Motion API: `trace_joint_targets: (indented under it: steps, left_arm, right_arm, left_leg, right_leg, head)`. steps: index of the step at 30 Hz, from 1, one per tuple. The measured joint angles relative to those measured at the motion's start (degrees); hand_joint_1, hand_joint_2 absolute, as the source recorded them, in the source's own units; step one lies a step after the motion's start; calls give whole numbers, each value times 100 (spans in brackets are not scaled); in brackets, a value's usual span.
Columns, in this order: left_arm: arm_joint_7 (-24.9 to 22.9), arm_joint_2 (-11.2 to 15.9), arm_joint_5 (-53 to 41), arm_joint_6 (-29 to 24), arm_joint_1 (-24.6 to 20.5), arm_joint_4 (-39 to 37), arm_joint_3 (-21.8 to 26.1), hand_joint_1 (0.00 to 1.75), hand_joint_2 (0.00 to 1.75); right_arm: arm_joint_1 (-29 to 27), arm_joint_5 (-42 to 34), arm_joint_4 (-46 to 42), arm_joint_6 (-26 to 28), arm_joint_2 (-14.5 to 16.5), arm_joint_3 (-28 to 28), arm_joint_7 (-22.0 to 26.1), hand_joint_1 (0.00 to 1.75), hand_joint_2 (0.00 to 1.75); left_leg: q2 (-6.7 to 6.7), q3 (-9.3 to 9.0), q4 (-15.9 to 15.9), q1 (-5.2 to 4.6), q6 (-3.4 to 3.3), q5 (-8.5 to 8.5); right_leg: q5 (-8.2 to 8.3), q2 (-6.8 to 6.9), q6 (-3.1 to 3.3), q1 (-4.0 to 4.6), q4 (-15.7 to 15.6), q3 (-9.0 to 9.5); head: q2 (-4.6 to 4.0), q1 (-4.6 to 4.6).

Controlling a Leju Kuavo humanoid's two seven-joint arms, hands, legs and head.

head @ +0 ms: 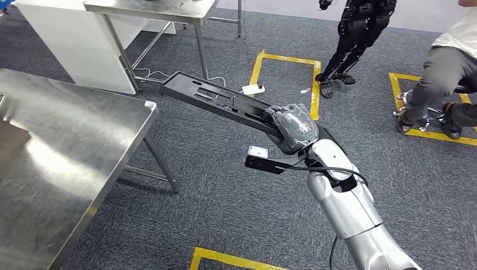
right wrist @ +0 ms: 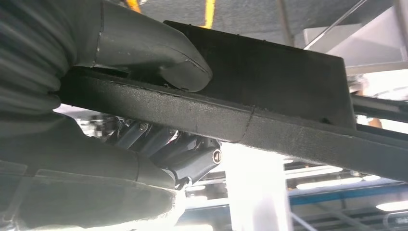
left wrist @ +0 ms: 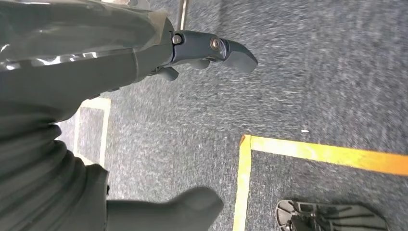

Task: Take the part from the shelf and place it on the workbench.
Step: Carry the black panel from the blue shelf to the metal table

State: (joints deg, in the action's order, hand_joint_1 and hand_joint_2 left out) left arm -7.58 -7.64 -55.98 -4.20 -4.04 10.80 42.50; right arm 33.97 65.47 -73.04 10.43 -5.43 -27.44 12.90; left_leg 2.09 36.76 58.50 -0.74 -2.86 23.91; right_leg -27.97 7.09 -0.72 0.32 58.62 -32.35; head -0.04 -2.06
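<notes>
One hand is doing all the work from where I sit: my right hand [head: 292,128] is clamped on the near end of the long, flat black part with slotted cut-outs [head: 216,100], and in the right wrist view I see the thick grey thumb [right wrist: 159,57] pressed on one face of the bar while the darker fingers [right wrist: 192,156] curl against the opposite face, so the grip wraps the edge fully. I judge the part to be rigid, since it juts out from the hand toward the tables with no visible sag, and it looks like moulded plastic or coated metal with a grainy, matte surface that should not slip easily. Held at one end, its length will lever against my wrist, so I would expect it to want to droop or twist; a hold nearer the middle would be steadier, though I cannot tell its weight. The right arm [head: 349,208] reaches forward and up from the lower right, wrist turned so the part points away and left, carried in the air above the grey carpet and not yet over the shiny stainless-steel workbench [head: 62,157] at my left. My left hand [left wrist: 86,96] hangs toward the floor, fingers loosely apart and holding nothing, above the carpet and a yellow tape line [left wrist: 327,154]. Farther off stand a second steel table [head: 157,11], a dark-limbed robot [head: 354,39] and a seated person [head: 450,73].
</notes>
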Motion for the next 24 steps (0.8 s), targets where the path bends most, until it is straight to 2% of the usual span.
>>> trace_joint_targets:
  steps: [2, 3, 4, 5, 6, 7, 8, 9, 10, 11, 12, 13, 14, 15, 16, 17, 19, 20, 21, 22, 23, 24]
  left_arm:
    - [1, -2, 0, -4, -3, 1, 1, 0, 175]
    - [1, -4, 0, -5, -12, 1, 2, 0, 175]
    - [2, -2, 0, -4, -23, 2, 2, 0, 175]
    - [2, -3, 0, 0, -30, 2, 2, 0, 175]
    - [2, -7, 1, 4, -30, 2, 2, 0, 175]
    - [2, -10, 1, 8, -25, 2, 3, 0, 175]
    - [-1, -15, 2, 11, -19, 2, 3, 0, 175]
    - [-3, -17, 2, 11, -14, 2, 4, 0, 175]
    - [-8, -17, 2, 11, -12, 2, 4, 0, 175]
    - [-14, -16, 2, 11, -12, 2, 4, 0, 175]
    - [-19, -14, 2, 11, -12, 2, 4, 0, 175]
    - [-23, -12, 2, 11, -8, 2, 4, 0, 175]
    - [-26, -10, 2, 10, 2, 2, 4, 0, 175]
    - [-27, -4, 1, 9, 17, 2, 4, 0, 175]
    - [-27, -3, 0, 8, 31, 2, 4, 0, 175]
    - [-28, -1, -3, 7, 37, 1, 4, 0, 175]
    - [-28, -4, -15, 3, 24, 0, 3, 0, 175]
    - [-28, -4, -22, 2, 15, 0, 3, 0, 175]
    - [-28, -5, -28, 2, 11, 0, 2, 0, 175]
    - [-28, -5, -32, 2, 12, 0, 2, 0, 175]
    - [-28, -2, -33, 3, 15, 0, 3, 0, 175]
    - [-28, 3, -36, 3, 16, 1, 3, 0, 175]
  right_arm:
    - [12, -2, 4, 3, -1, 1, 3, 175, 175]
    - [17, -10, 13, 5, -10, 2, 11, 175, 175]
    - [18, -22, 27, 6, -20, 3, 21, 175, 175]
    - [12, -35, 44, 7, -28, 3, 31, 175, 175]
    - [4, -47, 65, 7, -36, 3, 40, 175, 175]
    - [-3, -55, 80, 7, -42, 3, 45, 175, 175]
    - [-5, -62, 91, 7, -46, 4, 49, 175, 175]
    - [-2, -67, 98, 8, -50, 4, 53, 175, 175]
    - [7, -71, 106, 10, -52, 4, 61, 175, 175]
    - [16, -79, 117, 15, -50, 3, 70, 175, 175]
    - [21, -85, 129, 21, -47, 1, 80, 175, 175]
    - [24, -92, 141, 26, -43, -1, 87, 175, 175]
    - [26, -100, 148, 31, -37, -2, 90, 175, 175]
    - [33, -105, 152, 34, -30, -1, 89, 175, 175]
    - [45, -110, 155, 37, -19, 0, 86, 175, 175]
    - [58, -116, 158, 40, -10, 2, 85, 175, 175]
    - [64, -124, 167, 48, 1, 3, 86, 175, 175]
    - [60, -125, 175, 49, -1, 3, 86, 175, 175]
    - [55, -125, 183, 50, -2, 2, 86, 175, 175]
    - [51, -126, 189, 50, -2, 2, 86, 175, 175]
    - [49, -126, 191, 50, -1, 2, 87, 175, 175]
    - [50, -126, 192, 50, -1, 2, 87, 175, 175]
  left_leg:
    - [-132, -66, -86, 38, -68, -55]
    - [-200, -86, -107, 56, -88, -71]
    - [-279, -88, -111, 62, -103, -77]
    - [-366, -88, -111, 64, -107, -75]
    - [-461, -90, -108, 67, -106, -74]
    - [-558, -91, -102, 72, -101, -71]
    - [-652, -92, -92, 80, -91, -65]
    - [-741, -91, -75, 89, -73, -53]
    - [-823, -77, -44, 90, -45, -35]
    - [-899, -55, -5, 87, -11, -13]
    - [-966, -29, 26, 86, 25, 5]
    - [-1029, -4, 45, 91, 60, 14]
    - [-1092, 17, 48, 106, 98, 17]
    - [-1092, 30, 56, 124, 129, 24]
    - [-977, 63, 118, 127, 163, 68]
    - [-797, 142, 280, 124, 194, 167]
    - [-397, 454, 911, 125, 245, 490]
    - [-313, 647, 1267, 139, 264, 633]
    - [-274, 789, 1509, 151, 278, 696]
    - [-252, 834, 1561, 158, 287, 656]
    - [-228, 767, 1408, 162, 287, 527]
    - [-164, 591, 1070, 162, 276, 336]
  right_leg:
    - [-137, -295, -25, -17, 274, -121]
    - [-261, -485, -17, -41, 588, -287]
    - [-397, -608, -9, -60, 977, -492]
    - [-497, -653, -14, -73, 1338, -697]
    - [-533, -668, -38, -85, 1564, -845]
    - [-478, -676, -82, -97, 1575, -895]
    - [-344, -693, -139, -110, 1378, -842]
    - [-166, -757, -202, -133, 1025, -707]
    - [4, -897, -256, -170, 636, -557]
    - [129, -1014, -267, -200, 340, -432]
    - [195, -1105, -253, -221, 157, -351]
    - [211, -1132, -212, -221, 92, -317]
    - [213, -1061, -150, -211, 86, -298]
    - [216, -996, -104, -210, 71, -280]
    - [221, -930, -53, -208, 54, -258]
    - [224, -861, 0, -210, 36, -235]
    - [206, -718, 82, -182, 21, -198]
    - [192, -639, 110, -164, 22, -187]
    - [176, -559, 123, -152, 22, -177]
    - [160, -482, 127, -146, 23, -167]
    - [142, -412, 122, -142, 23, -152]
    - [121, -344, 107, -140, 23, -130]
  head:
    - [-1, 9]
    - [-1, 21]
    - [-1, 27]
    - [-1, 34]
    - [0, 38]
    - [0, 38]
    - [0, 38]
    - [0, 39]
    - [0, 45]
    - [0, 41]
    - [0, 34]
    - [0, 29]
    - [0, 21]
    - [0, 20]
    - [0, 8]
    - [0, -13]
    - [0, -53]
    - [0, -59]
    - [0, -59]
    - [0, -60]
    - [0, -62]
    - [0, -63]
